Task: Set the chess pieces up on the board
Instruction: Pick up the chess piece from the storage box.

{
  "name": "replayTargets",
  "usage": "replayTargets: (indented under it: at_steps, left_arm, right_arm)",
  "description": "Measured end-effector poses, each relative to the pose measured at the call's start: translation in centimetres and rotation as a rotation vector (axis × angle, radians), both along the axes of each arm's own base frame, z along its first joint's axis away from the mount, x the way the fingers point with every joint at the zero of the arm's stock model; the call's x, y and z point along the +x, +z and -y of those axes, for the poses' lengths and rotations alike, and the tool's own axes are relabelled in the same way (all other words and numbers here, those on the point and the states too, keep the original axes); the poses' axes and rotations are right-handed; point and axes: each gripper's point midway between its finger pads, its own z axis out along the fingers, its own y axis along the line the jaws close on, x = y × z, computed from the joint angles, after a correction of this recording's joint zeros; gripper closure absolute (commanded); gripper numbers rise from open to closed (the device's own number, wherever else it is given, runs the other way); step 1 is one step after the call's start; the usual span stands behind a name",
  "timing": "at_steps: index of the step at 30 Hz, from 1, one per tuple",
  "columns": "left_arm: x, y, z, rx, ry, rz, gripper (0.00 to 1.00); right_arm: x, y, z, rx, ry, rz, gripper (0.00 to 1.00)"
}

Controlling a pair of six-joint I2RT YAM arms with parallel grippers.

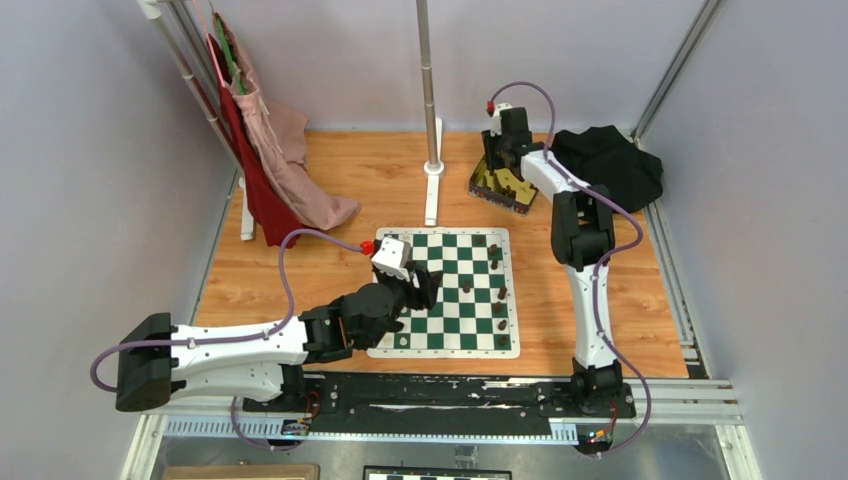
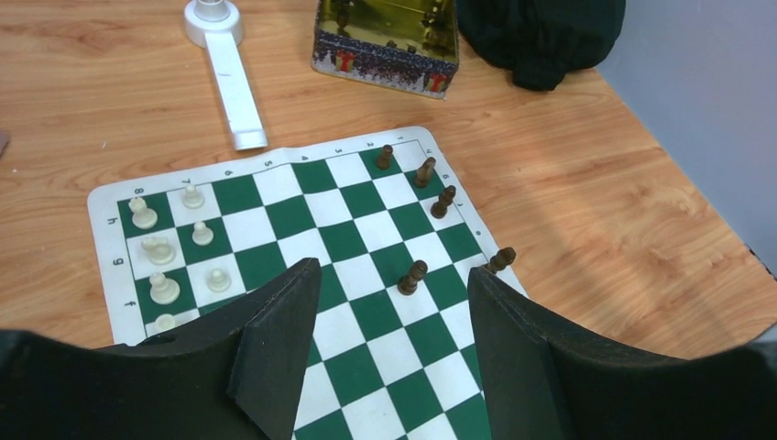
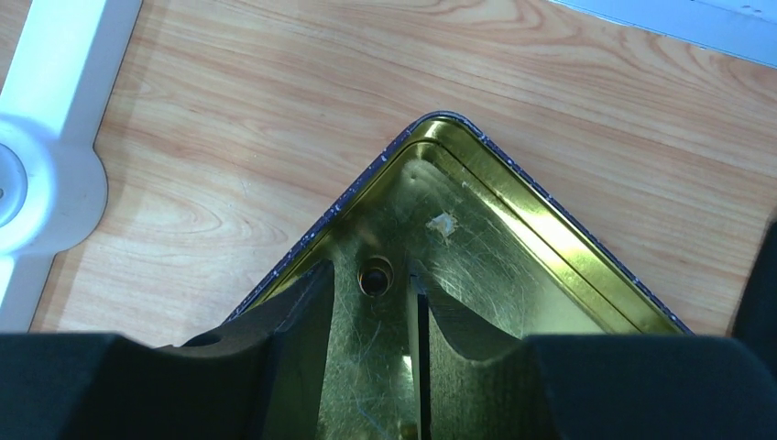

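Left gripper [image 1: 418, 290] hangs over the board [image 1: 455, 330]'s left half, jaws wide apart with nothing between them. Its wrist view shows cream pieces [image 2: 143, 214] on the left files, which the arm hides in the top view. Dark pieces [image 2: 412, 276] stand upright along the board's right side, long axes vertical, 5 visible from that wrist. Right gripper [image 1: 499, 170] reaches into the tin [image 1: 492, 186], jaws apart. Only its wrist view shows 1 lone piece [image 3: 376, 275], end-on as a ring, at the tips and untouched.
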Motion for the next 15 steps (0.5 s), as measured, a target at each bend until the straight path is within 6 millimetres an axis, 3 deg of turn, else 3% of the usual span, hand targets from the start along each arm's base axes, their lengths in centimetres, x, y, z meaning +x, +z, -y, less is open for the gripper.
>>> replayTargets:
  at_steps: [7, 10, 15]
  left_arm:
    - [0.2, -0.1, 0.0, -0.005, 0.005, -0.006, 0.34]
    - [0.3, -0.1, -0.1, -0.007, 0.010, -0.007, 0.34]
    - [0.5, -0.1, -0.2, -0.010, 0.013, -0.009, 0.34]
  right_arm:
    - [0.4, -0.8, 0.0, 0.000, 0.004, -0.018, 0.63]
    - [0.5, -0.9, 0.1, 0.003, 0.007, -0.021, 0.69]
    - [0.5, -1.4, 0.0, 0.008, 0.016, -0.034, 0.71]
